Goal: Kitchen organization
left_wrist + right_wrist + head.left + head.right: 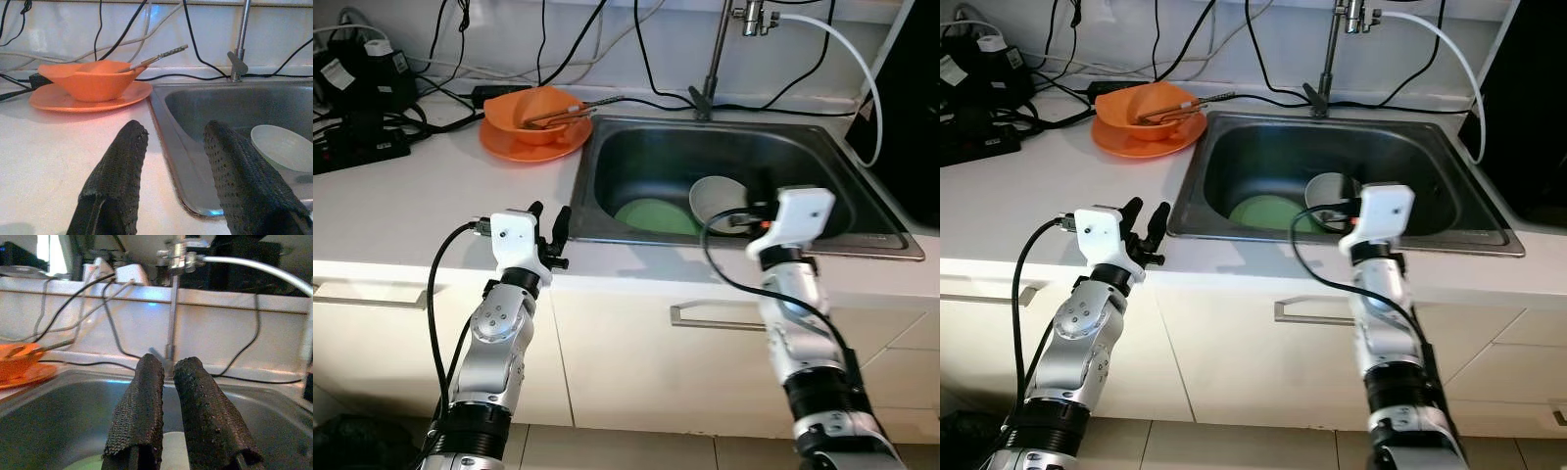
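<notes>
An orange bowl (536, 110) with chopsticks (573, 111) in it sits on an orange plate (524, 145) on the white counter, left of the steel sink (607, 157). Inside the sink lie a green plate (651, 215) and a white bowl (715, 199). My left gripper (551, 223) hovers over the counter's front edge beside the sink's left rim, open and empty. My right gripper (168, 366) is held above the sink's front edge, over the white bowl, with its fingers shut on nothing and pointing at the faucet.
A faucet (713, 59) with a white hose (847, 59) rises behind the sink. Black cables and power strips (362, 137) crowd the counter's back left. A dark appliance (913, 98) stands at the right. Drawer handles (715, 315) run below the counter front.
</notes>
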